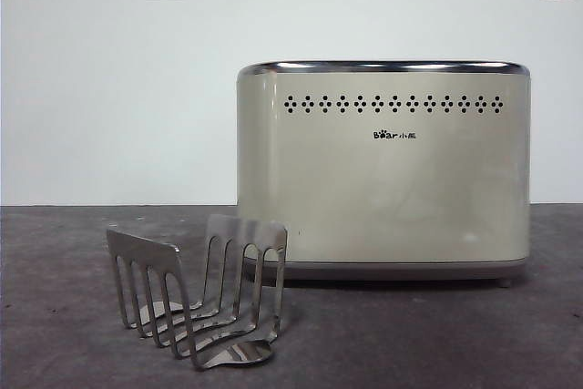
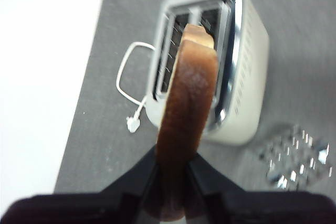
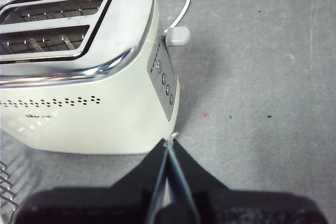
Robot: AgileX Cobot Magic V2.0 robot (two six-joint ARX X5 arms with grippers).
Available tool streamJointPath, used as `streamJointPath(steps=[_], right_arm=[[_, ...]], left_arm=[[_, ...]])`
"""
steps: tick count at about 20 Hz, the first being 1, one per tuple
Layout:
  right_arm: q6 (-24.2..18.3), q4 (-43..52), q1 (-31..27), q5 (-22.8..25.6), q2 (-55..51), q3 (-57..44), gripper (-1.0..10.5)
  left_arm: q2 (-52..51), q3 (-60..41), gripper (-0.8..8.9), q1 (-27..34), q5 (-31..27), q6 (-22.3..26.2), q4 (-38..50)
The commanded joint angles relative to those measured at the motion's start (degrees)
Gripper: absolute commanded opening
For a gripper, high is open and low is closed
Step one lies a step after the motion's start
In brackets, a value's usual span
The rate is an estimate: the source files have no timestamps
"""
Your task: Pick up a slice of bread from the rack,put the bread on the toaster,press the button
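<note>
Bread (image 2: 188,124) pinched in the left claw (image 2: 173,182) hangs above the toaster (image 2: 210,61) slots, rack (image 1: 196,293) emptied; insertion and button (right claw (image 3: 169,153) pressed together nearby) remain.

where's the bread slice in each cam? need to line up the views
Front view: not in it; the rack stands empty before the toaster.
Left wrist view: slice of bread centre frame, edge-on, clamped in the left gripper above the toaster's slots.
Right wrist view: not in it; right gripper shut beside the toaster's button end.
Shared landmark: the toaster, in all three.
</note>
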Motion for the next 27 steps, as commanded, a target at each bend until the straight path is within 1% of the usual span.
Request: streamJointPath(steps=[1,4,6,15,21,27], right_arm=[[-0.59,0.33,0.00,-0.07,0.02,0.28,0.0],[-0.55,0.28,0.00,-0.28,0.02,0.28,0.0],[-0.11,0.28,0.00,-1.64,0.02,0.28,0.0],[-0.07,0.17,0.00,-2.21,0.02,0.28,0.0],[-0.22,-0.85,0.00,-2.19,0.02,0.28,0.0],[-0.90,-1.01,0.00,-2.14,0.11,0.28,0.0]], left_arm=[[4.87,7.96,-0.09,-0.11,0.94,-7.08,-1.81],[11.47,15.65,-0.09,-0.11,6.80,-10.93,-2.47],[14.88,17.88,-0.09,-0.09,6.95,-13.44,-2.47],[25.68,18.16,-0.09,0.57,6.32,-14.40,-2.54],[28.33,18.14,-0.09,2.16,6.32,-14.34,-2.58],[30.93,18.12,-0.09,2.23,7.34,-13.53,-2.64]])
